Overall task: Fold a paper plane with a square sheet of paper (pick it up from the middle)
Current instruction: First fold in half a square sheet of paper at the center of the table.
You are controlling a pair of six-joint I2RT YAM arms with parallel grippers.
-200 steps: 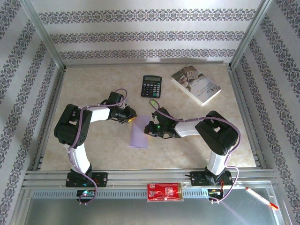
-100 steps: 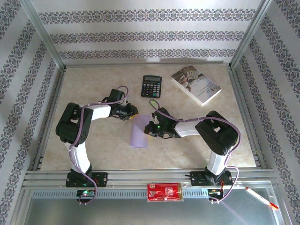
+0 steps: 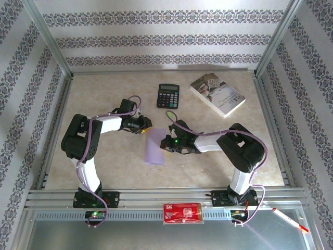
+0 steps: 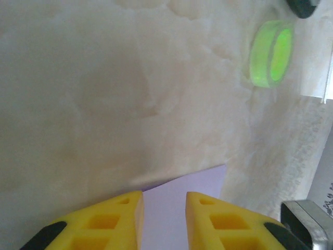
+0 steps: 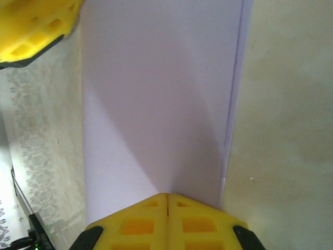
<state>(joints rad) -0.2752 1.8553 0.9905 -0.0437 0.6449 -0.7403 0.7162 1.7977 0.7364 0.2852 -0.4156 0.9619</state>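
The square sheet of paper (image 3: 154,148) lies flat near the middle of the table (image 3: 99,91), showing as a narrow upright strip. In the right wrist view a second edge runs just inside its long side, so it looks doubled over into two layers. I judge it very light, limp and thin: it will slide on the smooth marble-look top, lift at any nudge, and crease wherever it is pinched. The layers could also slip apart. A hold is safest on a free edge or corner, with the other arm pressing the sheet down. Taking it from the middle would need the paper to be bunched up first.

At the sheet's 11 o'clock corner sits the left gripper (image 4: 164,203), its yellow fingers (image 4: 119,213) parted. The lilac corner shows through the gap and nothing looks clamped. At about 2 o'clock on the sheet's right edge, the right gripper (image 5: 167,199) has its jaws clenched tip to tip against the paper. I cannot tell whether they nip a layer or only press on it.

Farther out, a calculator (image 3: 168,96) lies at 12 o'clock and a white-covered book (image 3: 217,94) at about 1 o'clock. A small green disc (image 4: 271,53) lies beyond the left gripper.
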